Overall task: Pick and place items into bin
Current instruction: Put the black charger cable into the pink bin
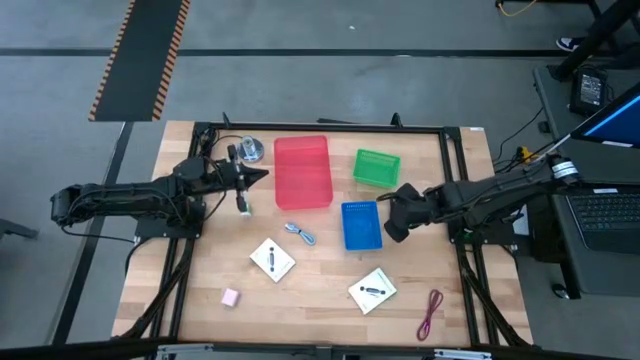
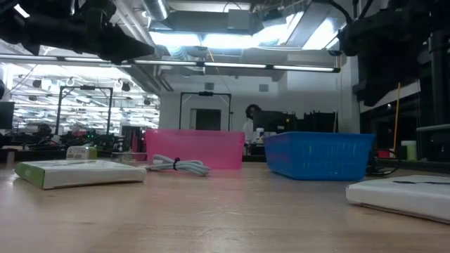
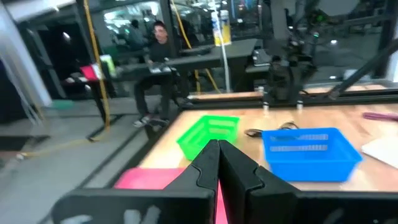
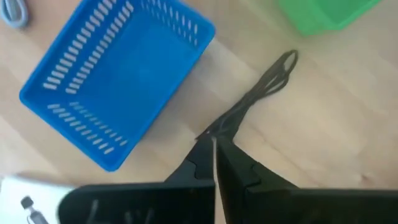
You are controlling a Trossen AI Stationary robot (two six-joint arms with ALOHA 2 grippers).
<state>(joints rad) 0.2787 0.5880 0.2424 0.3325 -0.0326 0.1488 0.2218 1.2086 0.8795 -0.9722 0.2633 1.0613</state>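
My left gripper (image 1: 265, 175) (image 3: 217, 144) is shut and empty, raised at the pink bin's (image 1: 302, 172) left edge. My right gripper (image 1: 387, 212) (image 4: 212, 142) is shut too, high just right of the blue bin (image 1: 361, 224). A black cord (image 4: 261, 90) lies flat on the table below its tips. Two white cards (image 1: 272, 258) (image 1: 372, 290), a pink cube (image 1: 230, 296), a silvery-blue cable (image 1: 299, 234), a dark red cord (image 1: 430, 313) and a small green-white piece (image 1: 243, 203) lie loose on the table.
A round metal disc (image 1: 250, 150) lies at the far left, behind the left gripper. The three bins stand in the table's far half. A person sits beyond the table in the left wrist view. A laptop (image 1: 605, 215) stands off the table's right side.
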